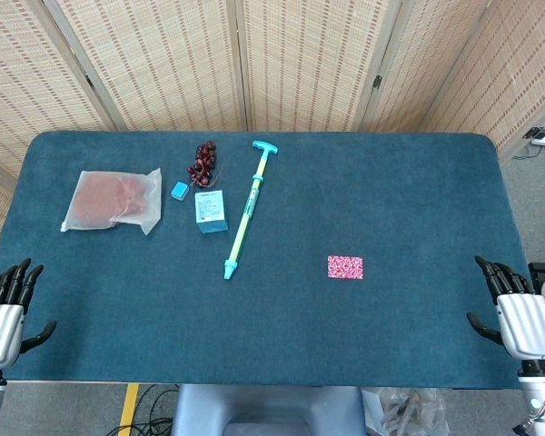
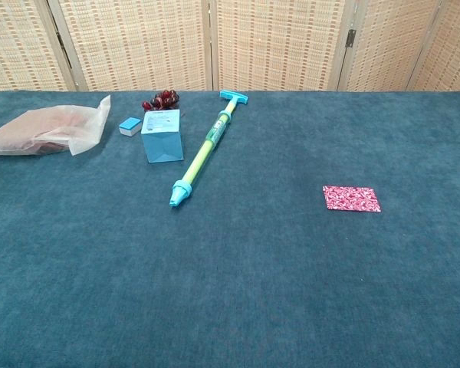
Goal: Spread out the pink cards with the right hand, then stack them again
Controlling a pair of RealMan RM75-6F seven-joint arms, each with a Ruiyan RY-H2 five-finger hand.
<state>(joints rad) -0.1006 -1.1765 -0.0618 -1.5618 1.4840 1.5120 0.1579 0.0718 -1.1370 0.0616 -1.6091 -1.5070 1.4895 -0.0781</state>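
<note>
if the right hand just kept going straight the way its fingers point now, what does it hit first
Probably nothing. The right hand sits at the table's near right edge with fingers pointing toward the far side, over bare blue table. The pink cards lie well off to its left, outside that line, though depth is hard to judge.

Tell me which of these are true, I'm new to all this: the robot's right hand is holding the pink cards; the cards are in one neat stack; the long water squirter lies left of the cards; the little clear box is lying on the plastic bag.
1. Right hand holds the pink cards: false. It rests open at the table edge, apart from them.
2. Cards in one stack: true.
3. Water squirter left of the cards: true.
4. Clear box on the plastic bag: false. It stands on the table beside the bag.
</note>
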